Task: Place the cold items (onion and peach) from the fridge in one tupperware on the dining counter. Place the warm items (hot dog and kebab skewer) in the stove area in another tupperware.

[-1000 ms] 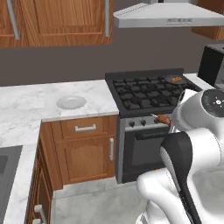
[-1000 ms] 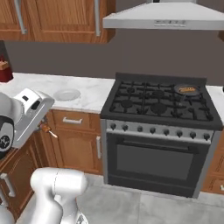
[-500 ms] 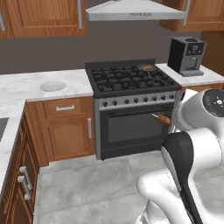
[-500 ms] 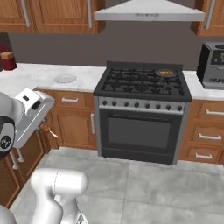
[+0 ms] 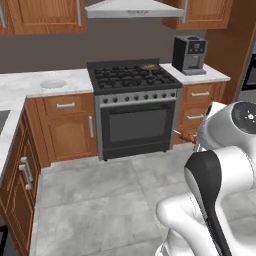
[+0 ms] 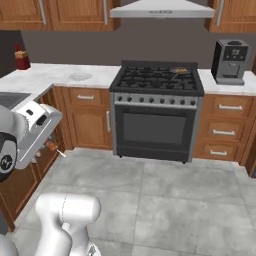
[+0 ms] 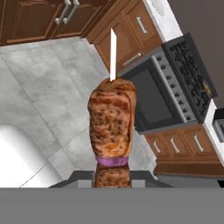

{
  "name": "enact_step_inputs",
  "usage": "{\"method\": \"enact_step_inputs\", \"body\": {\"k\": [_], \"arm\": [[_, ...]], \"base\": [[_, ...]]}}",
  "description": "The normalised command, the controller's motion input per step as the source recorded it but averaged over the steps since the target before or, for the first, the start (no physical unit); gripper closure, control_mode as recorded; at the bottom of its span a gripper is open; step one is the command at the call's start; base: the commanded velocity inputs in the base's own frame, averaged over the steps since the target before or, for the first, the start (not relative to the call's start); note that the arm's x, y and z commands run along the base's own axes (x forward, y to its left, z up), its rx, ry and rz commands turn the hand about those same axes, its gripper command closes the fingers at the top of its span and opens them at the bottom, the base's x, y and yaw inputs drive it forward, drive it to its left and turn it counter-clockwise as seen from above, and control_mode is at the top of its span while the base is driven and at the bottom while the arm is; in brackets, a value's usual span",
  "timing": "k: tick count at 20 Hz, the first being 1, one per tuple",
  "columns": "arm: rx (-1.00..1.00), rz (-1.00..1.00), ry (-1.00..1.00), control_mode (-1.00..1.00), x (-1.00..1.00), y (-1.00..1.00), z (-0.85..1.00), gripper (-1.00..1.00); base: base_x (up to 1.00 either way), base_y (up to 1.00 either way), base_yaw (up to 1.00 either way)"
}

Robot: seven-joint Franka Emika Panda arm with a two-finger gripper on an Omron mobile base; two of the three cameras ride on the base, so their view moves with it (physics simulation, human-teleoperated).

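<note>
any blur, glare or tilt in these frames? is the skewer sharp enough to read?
Hand view: rolled, so the stove runs diagonally; kebab skewer sharp, meat texture and white tip clear. Left base view: even flat light, no glare; the skewer is a tiny soft sliver beside the arm. Right base view: soft overall, stove grates slightly smeared, faint shading under the hood.
</note>
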Motion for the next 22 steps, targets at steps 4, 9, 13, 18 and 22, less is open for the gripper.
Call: {"method": "enact_step_inputs", "body": {"k": [4,9,13,18,22], "arm": [[0.0,0.0,0.0,1.0,0.0,0.0,0.0,1.0],[0.0,0.0,0.0,1.0,0.0,0.0,0.0,1.0],[0.0,0.0,0.0,1.0,0.0,0.0,0.0,1.0],[0.0,0.0,0.0,1.0,0.0,0.0,0.0,1.0],[0.0,0.0,0.0,1.0,0.0,0.0,0.0,1.0]], "base": [[-1.0,-0.36,0.0],[-1.0,-0.4,0.0],[-0.99,-0.39,-0.01],[-0.99,-0.39,-0.01],[-1.0,-0.44,-0.04]]}}
